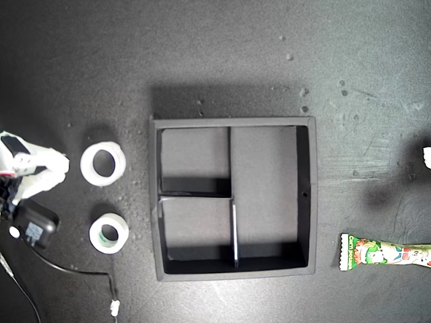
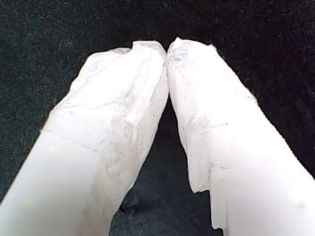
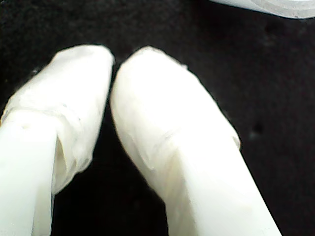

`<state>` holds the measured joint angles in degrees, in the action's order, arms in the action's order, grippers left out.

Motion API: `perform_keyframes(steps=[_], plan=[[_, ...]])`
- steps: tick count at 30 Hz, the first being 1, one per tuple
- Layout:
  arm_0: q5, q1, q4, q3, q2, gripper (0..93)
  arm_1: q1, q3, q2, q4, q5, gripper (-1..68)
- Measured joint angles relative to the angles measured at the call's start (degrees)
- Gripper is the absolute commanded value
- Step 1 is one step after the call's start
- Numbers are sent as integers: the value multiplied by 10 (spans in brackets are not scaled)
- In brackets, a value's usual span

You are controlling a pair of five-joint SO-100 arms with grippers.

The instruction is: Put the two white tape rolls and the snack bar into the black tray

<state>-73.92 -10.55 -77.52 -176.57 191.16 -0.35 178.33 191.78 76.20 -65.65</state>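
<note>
The black tray sits mid-table with its compartments empty. At the exterior view's left lie two white tape rolls: the larger farther back, the smaller with a greenish core nearer the front. The snack bar lies at the exterior view's right, past the tray's front corner and running off the picture's edge. My second gripper is shut and empty, just beside the larger roll, whose rim shows in the second wrist view. My first gripper is shut over bare dark table; a white sliver at the exterior view's right edge may be it.
A black block on the arm at the exterior view's left sits close to the smaller roll. Its cable trails along the table to a white connector. The table is dark and speckled.
</note>
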Motion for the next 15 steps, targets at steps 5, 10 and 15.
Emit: perform_keyframes(steps=[5, 10, 15], plan=[[-5, 0, 0, 0, 0, 2, -30, 0, 0, 0, 1, 0], [-5, 0, 0, 0, 0, 2, -33, 0, 0, 0, 2, 0], [-5, 0, 0, 0, 0, 2, -33, 0, 0, 0, 2, 0]])
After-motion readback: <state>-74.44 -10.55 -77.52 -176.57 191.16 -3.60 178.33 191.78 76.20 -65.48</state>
